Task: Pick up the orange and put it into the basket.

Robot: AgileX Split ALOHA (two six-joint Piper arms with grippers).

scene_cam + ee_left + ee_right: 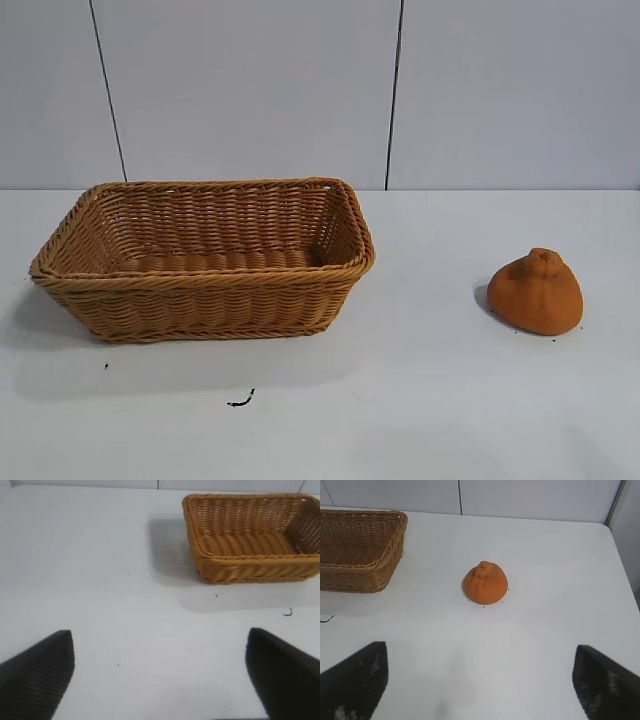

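Note:
The orange (537, 292), dull and lumpy with a knob on top, sits on the white table at the right; it also shows in the right wrist view (486, 583). The wicker basket (200, 282) stands at the left, empty; it also shows in the left wrist view (240, 562) and the right wrist view (360, 575). Neither arm shows in the exterior view. My left gripper (160, 670) is open and empty over bare table, well short of the basket. My right gripper (481, 680) is open and empty, well short of the orange.
The white table (420, 400) runs to a pale panelled wall (250, 90) behind. A small black scrap (241, 401) lies in front of the basket. The table's far corner and a side wall show in the right wrist view (620, 535).

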